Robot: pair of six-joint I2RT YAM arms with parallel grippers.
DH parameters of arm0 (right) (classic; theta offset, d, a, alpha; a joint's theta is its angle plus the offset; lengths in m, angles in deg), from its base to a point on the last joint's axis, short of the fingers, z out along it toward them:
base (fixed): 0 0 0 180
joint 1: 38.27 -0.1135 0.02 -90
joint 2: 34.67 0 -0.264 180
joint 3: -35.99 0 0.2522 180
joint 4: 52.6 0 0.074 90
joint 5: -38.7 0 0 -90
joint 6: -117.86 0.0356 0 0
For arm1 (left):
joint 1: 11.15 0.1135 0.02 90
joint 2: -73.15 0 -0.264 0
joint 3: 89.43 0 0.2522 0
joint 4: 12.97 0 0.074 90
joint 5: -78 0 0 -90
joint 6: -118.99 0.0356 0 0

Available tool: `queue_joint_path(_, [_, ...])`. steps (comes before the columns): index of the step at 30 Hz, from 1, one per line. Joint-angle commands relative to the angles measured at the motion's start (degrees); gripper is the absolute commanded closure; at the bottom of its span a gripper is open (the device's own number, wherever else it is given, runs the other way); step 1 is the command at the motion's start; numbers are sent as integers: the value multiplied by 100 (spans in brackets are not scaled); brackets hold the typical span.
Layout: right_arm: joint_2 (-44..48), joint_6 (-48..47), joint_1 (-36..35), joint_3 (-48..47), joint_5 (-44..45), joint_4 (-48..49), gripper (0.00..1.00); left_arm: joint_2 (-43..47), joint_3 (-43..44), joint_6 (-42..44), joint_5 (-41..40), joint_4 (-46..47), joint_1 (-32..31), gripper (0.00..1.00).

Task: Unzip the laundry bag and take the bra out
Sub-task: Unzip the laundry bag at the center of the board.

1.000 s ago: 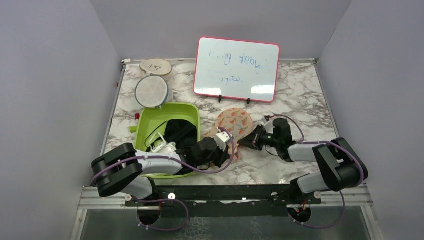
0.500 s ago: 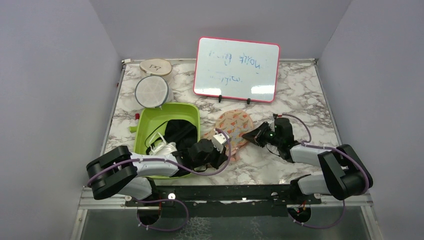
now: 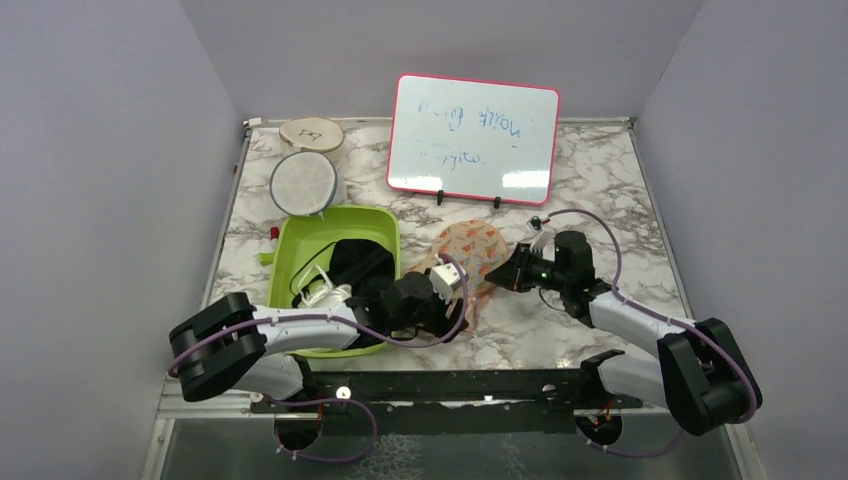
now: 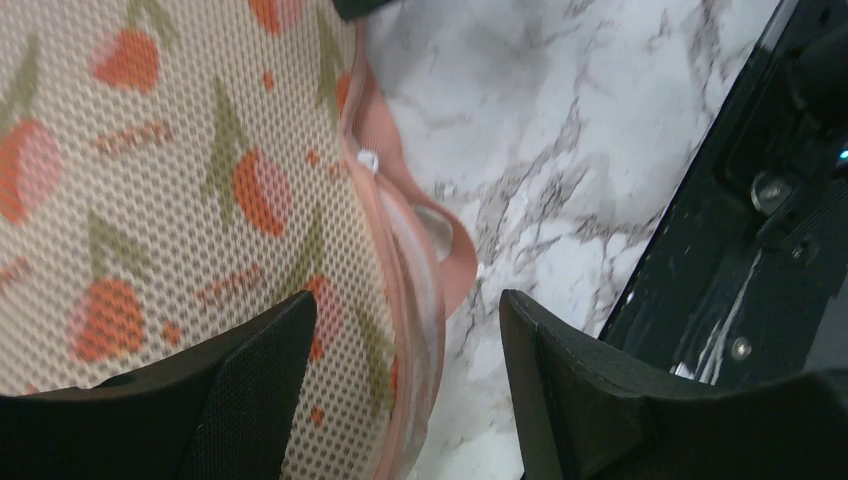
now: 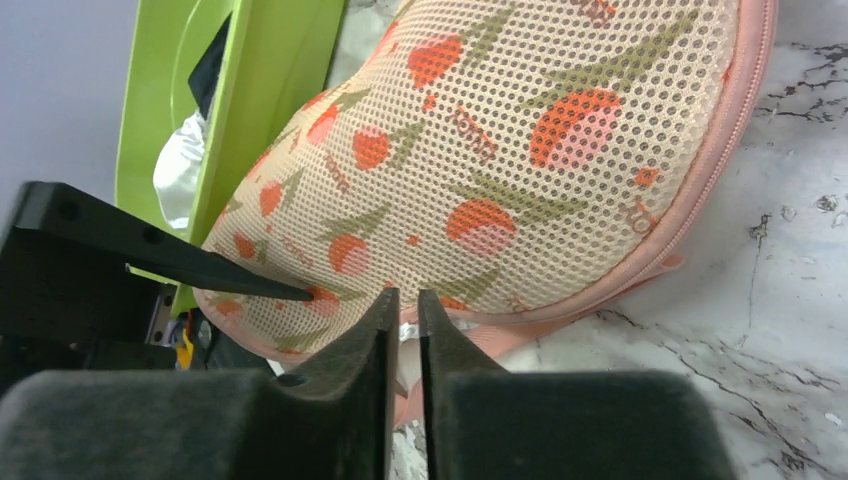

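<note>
The laundry bag lies flat on the marble between my two grippers; its peach mesh with orange leaf prints fills the left wrist view and the right wrist view. My left gripper is open, its jaws straddling the bag's pink zippered edge without touching it. The white zipper pull lies on that edge. My right gripper is at the same near end, its jaws parted by a narrow slit, with the white pull just beyond the tips. The bra is hidden.
A green tub left of the bag holds a black garment and a white cloth. A whiteboard stands at the back. A white mesh disc and a wooden disc lie back left.
My left gripper has opened and let go of the bag's near edge. The right gripper's jaws have parted slightly, and the right arm has swung a little toward the table's front edge.
</note>
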Motion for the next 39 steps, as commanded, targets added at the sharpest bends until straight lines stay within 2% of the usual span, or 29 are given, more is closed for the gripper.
queue_joint_path(1, [470, -817, 15, -149, 215, -858, 85, -201, 798, 254, -289, -723, -28, 39])
queue_joint_path(6, [579, -756, 11, -86, 222, -966, 63, -919, 1409, 481, -1107, -1169, -63, 50])
queue_joint_path(8, [583, -691, 11, -25, 161, -978, 58, -1084, 1477, 596, -1370, -1175, -89, 58])
queue_joint_path(10, [611, -647, 11, 53, 100, -911, 56, -1222, 1517, 726, -1579, -1178, -138, 61])
queue_joint_path(12, [639, -609, 11, 130, 54, -833, 56, -1339, 1544, 875, -1706, -1204, -183, 60])
queue_joint_path(15, [597, -557, 11, 203, -56, -667, 55, -1483, 1548, 953, -1738, -1195, -248, 52])
queue_joint_path(21, [253, -588, 11, 214, -440, -415, 52, -1915, 1582, 905, -1985, -1135, -307, 48])
queue_joint_path(22, [206, -600, 11, 229, -475, -374, 50, -1960, 1576, 913, -2062, -1098, -307, 53])
queue_joint_path(24, [155, -639, 11, 254, -563, -323, 47, -1994, 1573, 878, -2254, -1078, -308, 70])
queue_joint_path(27, [147, -746, 11, 270, -889, -146, 46, -1848, 1508, 836, -2275, -997, -309, 84])
queue_joint_path(29, [140, -833, 11, 304, -1031, 17, 46, -1640, 1442, 835, -2149, -920, -309, 90])
queue_joint_path(31, [150, -926, 6, 396, -1199, 434, 48, -1411, 1418, 812, -2071, -987, -307, 95])
queue_joint_path(32, [315, -871, 3, 945, -1392, 2090, 50, -1029, 1287, 839, -1864, -933, -277, 99])
queue_joint_path(35, [439, -1002, -10, 1643, -1270, 4053, 52, -809, 1218, 824, -1712, -968, -246, 100])
queue_joint_path(37, [433, -1259, -20, 1745, -1316, 4540, 52, -678, 1168, 802, -1582, -924, -210, 100])
queue_joint_path(39, [260, -1606, -60, 1601, -1644, 4491, 52, -542, 1065, 766, -1461, -770, -181, 100])
